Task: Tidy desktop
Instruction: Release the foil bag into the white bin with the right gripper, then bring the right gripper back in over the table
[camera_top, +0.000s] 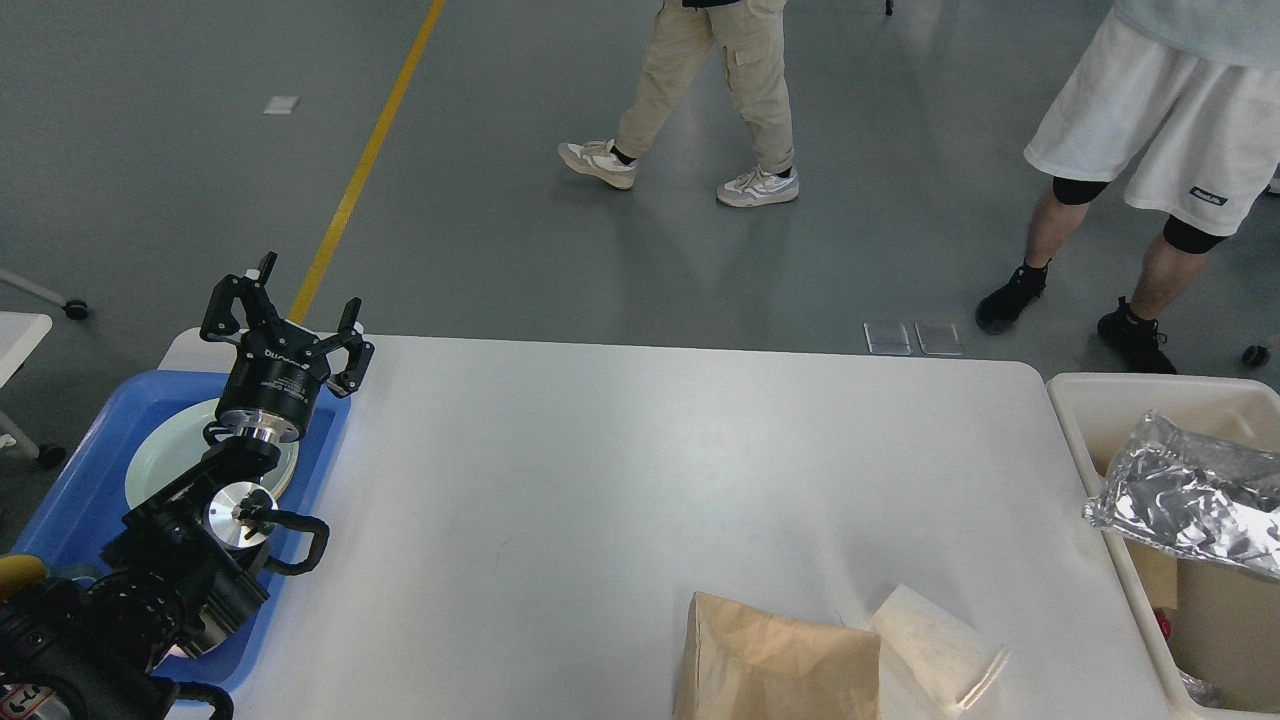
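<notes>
The desktop (620, 470) is a wide white tabletop with rounded corners. A brown paper bag (775, 660) and a white paper wrapper (935, 650) lie at its near edge, right of centre. My left gripper (285, 315) hangs open and empty over the far right corner of a blue tray (70, 500) at the desktop's left end. A pale plate (165, 460) rests in that tray, partly hidden by my left arm. My right gripper is out of view.
A cream-white bin (1095, 440) stands against the desktop's right end, holding cardboard. A crumpled silver foil bag (1190, 495) hangs in the air over the bin. Two people (720, 80) stand or walk on the grey floor beyond the desktop.
</notes>
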